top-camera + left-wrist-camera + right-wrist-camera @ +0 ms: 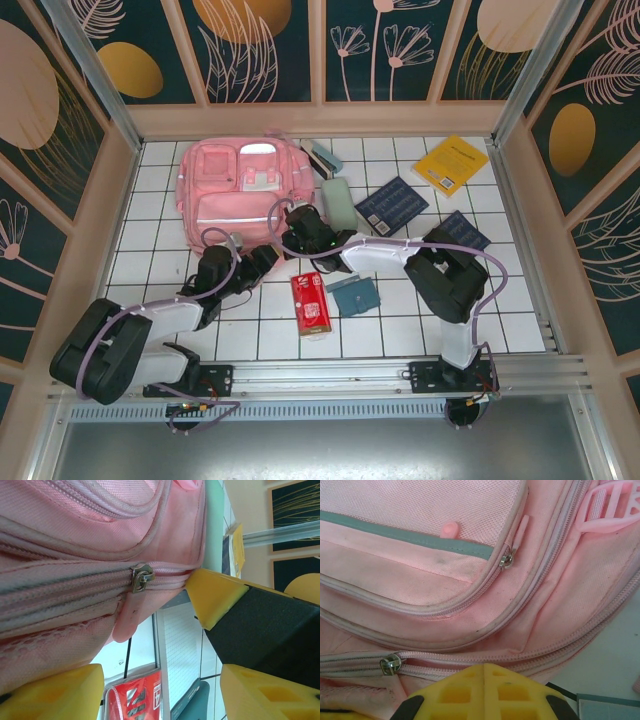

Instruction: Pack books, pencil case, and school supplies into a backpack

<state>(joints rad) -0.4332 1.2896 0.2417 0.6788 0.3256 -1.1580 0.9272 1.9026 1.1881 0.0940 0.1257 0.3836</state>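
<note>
The pink backpack (235, 190) lies flat at the back left, its main zipper partly open. My left gripper (265, 258) hovers open by its lower right corner, and its yellow fingers (55, 692) stand wide apart below the zipper slider (141, 576). My right gripper (296, 222) is shut, its tips (485, 677) pressed to the zipper seam to the right of the slider (390, 664). The mint pencil case (340, 203) lies beside the backpack. Two navy books (392, 205) (462, 230) and a yellow book (452, 163) lie to the right. The red packet (311, 302) and the teal square (352, 295) lie in front.
A grey-teal stapler (322, 157) sits at the backpack's top right corner. Wooden walls enclose the white tiled table (160, 290) on three sides, and a metal rail (400, 375) runs along the near edge. The right arm's cable loops over the table's right half.
</note>
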